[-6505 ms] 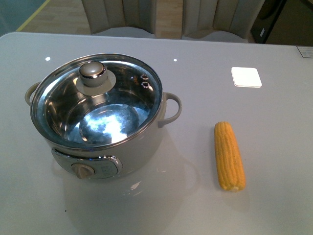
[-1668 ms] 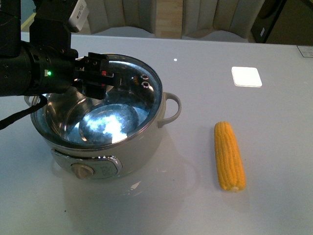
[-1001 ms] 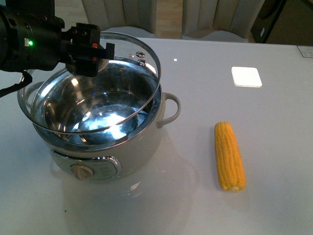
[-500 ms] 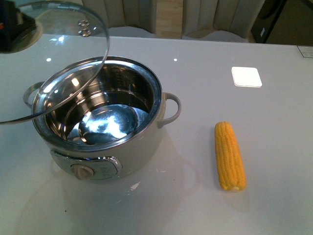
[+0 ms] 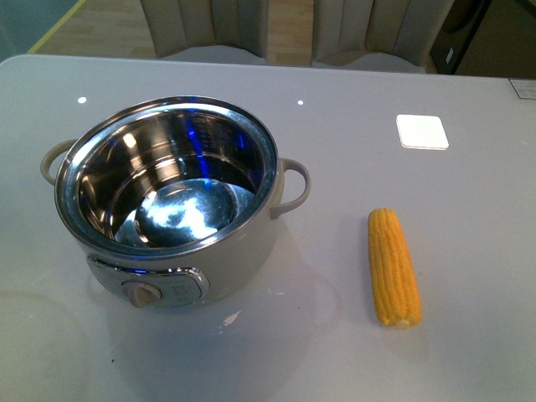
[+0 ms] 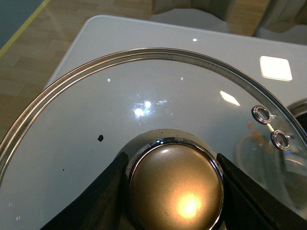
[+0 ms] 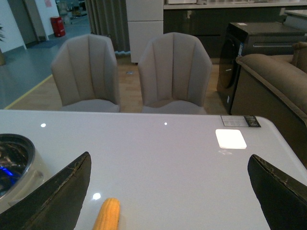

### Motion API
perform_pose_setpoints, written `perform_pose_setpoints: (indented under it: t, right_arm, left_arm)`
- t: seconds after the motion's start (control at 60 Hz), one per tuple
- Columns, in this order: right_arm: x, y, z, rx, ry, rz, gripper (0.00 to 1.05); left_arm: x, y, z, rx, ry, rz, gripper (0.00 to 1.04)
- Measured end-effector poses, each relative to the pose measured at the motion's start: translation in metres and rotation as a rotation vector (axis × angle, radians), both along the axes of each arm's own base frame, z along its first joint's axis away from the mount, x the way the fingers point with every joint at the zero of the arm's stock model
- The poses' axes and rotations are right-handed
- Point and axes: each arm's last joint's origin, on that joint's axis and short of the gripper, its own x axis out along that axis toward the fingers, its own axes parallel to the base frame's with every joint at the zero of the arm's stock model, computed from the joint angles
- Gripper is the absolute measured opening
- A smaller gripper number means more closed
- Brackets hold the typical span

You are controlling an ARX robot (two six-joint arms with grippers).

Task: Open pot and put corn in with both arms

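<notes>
between the jaws of my left gripper [image 6: 173, 191] the grey knob [image 6: 175, 186] of the glass lid [image 6: 144, 91] is clamped tight, and the lid has now swung clear of the pot [image 5: 243, 255], which stands open. my right gripper [image 7: 168, 201] gapes wide, holding nothing. the corn [image 5: 394, 268] lies on the table [image 5: 486, 251] ahead of its jaws, untouched, so i judge it's next.

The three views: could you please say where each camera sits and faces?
Front view: robot's body, looking down at round cream-white pot and yellow corn cob; no arm shows.
Left wrist view: above steel-rimmed glass lid; left tool shut on its knob.
Right wrist view: low over table, facing grey chairs; open right tool.
Both front and right wrist show pot, corn.
</notes>
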Motion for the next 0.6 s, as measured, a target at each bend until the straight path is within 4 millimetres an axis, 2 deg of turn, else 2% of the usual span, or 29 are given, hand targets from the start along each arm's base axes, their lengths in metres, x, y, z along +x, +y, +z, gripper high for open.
perform_pose_setpoints:
  t: [0.083,0.217,0.6]
  right_arm:
    - [0.0,0.0,0.0,0.0,0.0,0.0,0.96]
    - [0.0,0.0,0.0,0.0,0.0,0.0,0.96]
    - [0.0,0.0,0.0,0.0,0.0,0.0,0.96]
  left_arm:
    - [-0.003,0.018,-0.014,0.013,0.024,0.049,0.52]
    - [-0.007,0.034,-0.037,0.019,0.062,0.095,0.51]
    - [-0.004,0.05,-0.102,-0.032,0.138,0.142,0.51]
